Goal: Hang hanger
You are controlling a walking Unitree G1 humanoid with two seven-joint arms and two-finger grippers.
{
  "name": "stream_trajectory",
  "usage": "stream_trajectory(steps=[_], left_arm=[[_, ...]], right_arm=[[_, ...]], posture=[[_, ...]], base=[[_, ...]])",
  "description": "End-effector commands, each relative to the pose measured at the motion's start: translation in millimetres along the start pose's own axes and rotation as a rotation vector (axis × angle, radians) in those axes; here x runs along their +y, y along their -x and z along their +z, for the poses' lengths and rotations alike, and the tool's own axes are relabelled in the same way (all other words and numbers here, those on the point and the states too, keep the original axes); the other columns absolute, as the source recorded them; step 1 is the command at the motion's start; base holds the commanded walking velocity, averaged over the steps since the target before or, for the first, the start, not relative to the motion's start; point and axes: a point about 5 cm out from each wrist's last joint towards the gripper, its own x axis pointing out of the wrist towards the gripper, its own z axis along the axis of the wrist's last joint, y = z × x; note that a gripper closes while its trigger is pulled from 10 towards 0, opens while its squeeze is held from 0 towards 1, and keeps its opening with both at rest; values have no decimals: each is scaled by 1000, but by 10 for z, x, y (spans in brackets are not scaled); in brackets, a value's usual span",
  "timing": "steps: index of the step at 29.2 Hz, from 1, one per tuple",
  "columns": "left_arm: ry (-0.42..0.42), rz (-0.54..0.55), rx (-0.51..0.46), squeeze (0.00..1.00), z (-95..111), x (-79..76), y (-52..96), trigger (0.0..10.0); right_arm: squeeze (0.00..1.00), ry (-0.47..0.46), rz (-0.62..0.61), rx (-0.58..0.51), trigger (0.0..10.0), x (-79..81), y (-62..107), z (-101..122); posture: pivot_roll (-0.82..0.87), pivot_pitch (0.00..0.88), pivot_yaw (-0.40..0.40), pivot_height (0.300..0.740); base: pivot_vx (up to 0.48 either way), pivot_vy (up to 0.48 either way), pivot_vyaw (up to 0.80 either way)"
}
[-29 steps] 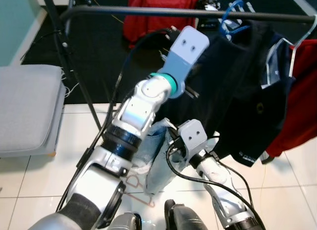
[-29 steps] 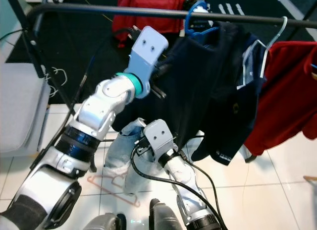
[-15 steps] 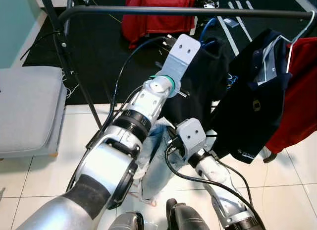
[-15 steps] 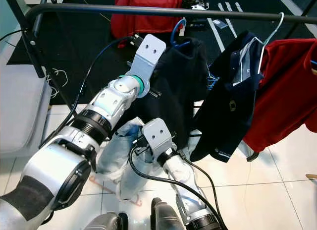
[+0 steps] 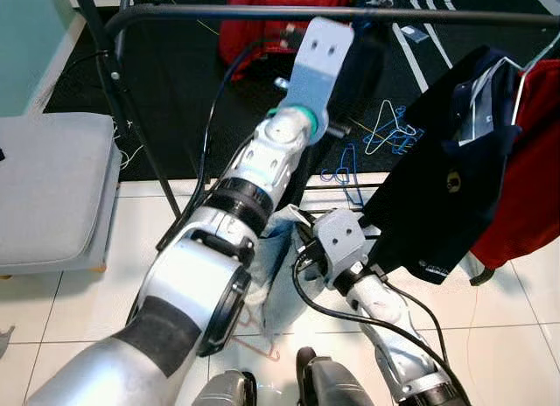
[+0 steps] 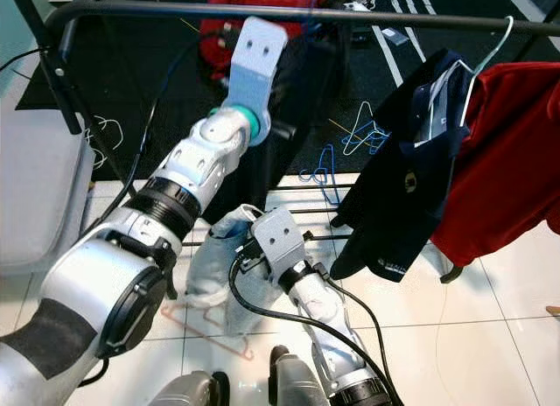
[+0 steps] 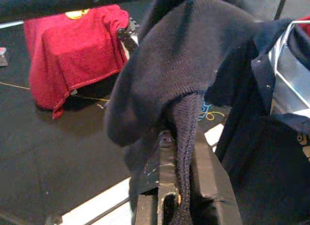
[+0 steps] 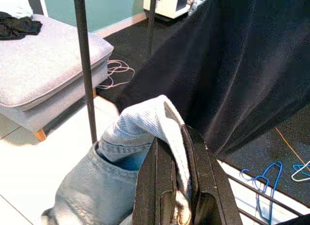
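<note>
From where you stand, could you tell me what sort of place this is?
Probably a home laundry or dressing corner: a black clothes rail with hung shirts, loose hangers on the floor, and a grey upholstered seat.

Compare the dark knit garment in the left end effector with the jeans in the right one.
The dark knit garment is raised right up at the rail; the jeans hang low above the tiled floor. The garment is dark, ribbed knit; the jeans are pale blue denim. Both are pinched between closed fingers, by the left end effector and the right end effector.
</note>
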Motion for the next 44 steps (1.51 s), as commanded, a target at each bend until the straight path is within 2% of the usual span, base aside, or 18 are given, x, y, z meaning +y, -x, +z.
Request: stream_trajectory(steps=[1,7,10,11,14,16,17,18,21,22,24,27,30,31,32,35,40,44], left_arm=[[-7,-8,-87,0,246,-82,-32,10000],[9,33,-36,0,210,-51,-49,10000],[-13,93,44,0,15,132,-27,10000],[-13,93,44,0,15,132,-27,10000],[-24,119,53,0,-192,419,73,10000],[-24,119,53,0,-192,419,73,10000],[-30,139,55,0,-271,536,133,10000],[-30,139,55,0,-271,536,133,10000],[-53,240,3,0,-434,850,393,10000],[-53,240,3,0,-434,850,393,10000],[-65,308,-42,0,-457,989,548,10000],[-66,358,-66,0,-457,1081,645,10000],[-66,464,-94,0,-442,1278,798,10000],[-78,511,-81,0,-459,1385,845,10000],[-78,511,-81,0,-459,1385,845,10000],[-111,599,-21,0,-531,1587,951,10000],[-135,637,18,0,-565,1653,992,10000],[-151,585,29,0,-574,1590,950,10000]], right_arm=[[0,-6,-6,-7,10000,9,12,20],[0,-6,-5,-9,10000,12,-4,31],[0,-5,-15,-7,10000,-5,20,23],[0,-5,-15,-7,10000,-5,20,23],[0,-7,-18,-6,10000,4,39,23],[0,-7,-18,-6,10000,4,39,23],[0,-9,-17,-6,10000,9,44,24],[0,-9,-17,-6,10000,9,44,24],[0,-12,-16,-4,10000,5,57,23],[0,-12,-16,-4,10000,5,57,23],[0,-11,-10,-1,10000,-1,65,21],[0,-9,-3,1,10000,-8,71,18],[0,-5,9,3,10000,-23,74,17],[0,-2,16,2,10000,-25,67,24],[0,-2,16,2,10000,-25,67,24],[0,2,24,0,10000,-29,56,37],[0,2,23,0,10000,-31,58,39],[0,2,21,0,10000,-31,63,38]], posture=[[-82,137,60,740],[-89,134,61,740],[-89,137,63,740],[-89,137,63,740],[-75,156,63,740],[-75,156,63,740],[-72,160,61,740],[-72,160,61,740],[-66,168,46,740],[-66,168,46,740],[-63,171,38,740],[-59,171,24,740],[-56,168,8,740],[-56,168,8,740],[-56,168,8,740],[-59,163,2,740],[-64,157,3,740],[-67,155,6,740]], base=[[0,0,0],[0,0,0],[0,0,0],[0,0,0],[0,0,0],[0,0,0],[0,0,0],[0,0,0],[0,0,0],[0,0,0],[0,0,0],[0,0,0],[0,0,0],[0,0,0],[0,0,0],[0,0,0],[0,0,0],[0,0,0]])
